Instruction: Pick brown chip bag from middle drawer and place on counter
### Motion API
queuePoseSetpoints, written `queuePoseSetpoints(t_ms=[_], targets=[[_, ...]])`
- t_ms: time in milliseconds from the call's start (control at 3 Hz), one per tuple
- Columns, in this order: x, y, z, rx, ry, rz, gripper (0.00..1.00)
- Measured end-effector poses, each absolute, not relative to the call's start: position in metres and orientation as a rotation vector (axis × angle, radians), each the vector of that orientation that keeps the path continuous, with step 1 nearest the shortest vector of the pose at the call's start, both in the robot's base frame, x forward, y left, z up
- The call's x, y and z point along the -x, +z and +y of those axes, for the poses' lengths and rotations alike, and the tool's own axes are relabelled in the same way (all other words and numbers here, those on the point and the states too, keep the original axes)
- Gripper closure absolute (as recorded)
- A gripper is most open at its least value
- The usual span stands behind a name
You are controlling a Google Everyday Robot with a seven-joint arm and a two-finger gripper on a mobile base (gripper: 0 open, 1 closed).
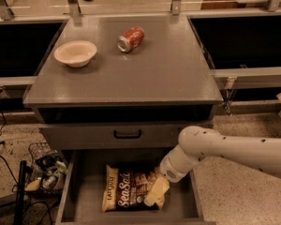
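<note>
— Where was the brown chip bag point(126, 194)?

— It lay flat on the floor of the middle drawer point(84, 206), lettering up. It was about midway between the side walls and somewhat nearer the drawer's front edge than its back. The drawer stood pulled out.

— And the gripper point(157, 193)?

— Down in the drawer at the bag's right end, over or against its cream-coloured edge. I could not tell whether it was touching, but it was fully open and did not have hold of anything. The white arm point(234, 149) reached in from the right, over the drawer's right wall.

— So what could have gone wrong?

— The grip first, in my judgement. The bag looked crinkly and slack. A pinch on one end alone could have slid off, or the bag could have sagged and swung as it rose.

— And on the way up?

— The closed drawer front point(84, 136) with the black handle sat directly above the back of the open drawer, and the front edge of the worktop point(154, 74) overhung it. A hanging bag could have caught there if it were lifted straight up rather than drawn out toward the front first.

— What was on the worktop?

— A soda can point(130, 39) lay on its side near the middle of the back edge. A bowl point(75, 53) sat toward the back-left corner. The can could have rolled if the bag were set down against it, so the front half seemed the safer place.
</note>
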State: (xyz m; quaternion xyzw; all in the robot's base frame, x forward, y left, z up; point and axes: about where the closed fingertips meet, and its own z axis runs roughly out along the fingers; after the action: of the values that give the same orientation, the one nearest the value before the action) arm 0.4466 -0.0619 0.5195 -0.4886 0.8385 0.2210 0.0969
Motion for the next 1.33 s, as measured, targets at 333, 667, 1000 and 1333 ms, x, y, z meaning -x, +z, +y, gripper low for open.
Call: queuePoseSetpoints(t_ms=[333, 667, 1000, 1333], targets=[[-0.4491, 0.4911, -0.0500, 1.425, 0.719, 2.508, 0.00], [-0.4491, 0.4911, -0.0500, 1.425, 0.719, 2.508, 0.00], [-0.4492, 0.4881, -0.0516, 1.369, 0.622, 2.524, 0.00], [-0.4502, 0.4863, -0.0542, 1.314, 0.571, 2.533, 0.00]])
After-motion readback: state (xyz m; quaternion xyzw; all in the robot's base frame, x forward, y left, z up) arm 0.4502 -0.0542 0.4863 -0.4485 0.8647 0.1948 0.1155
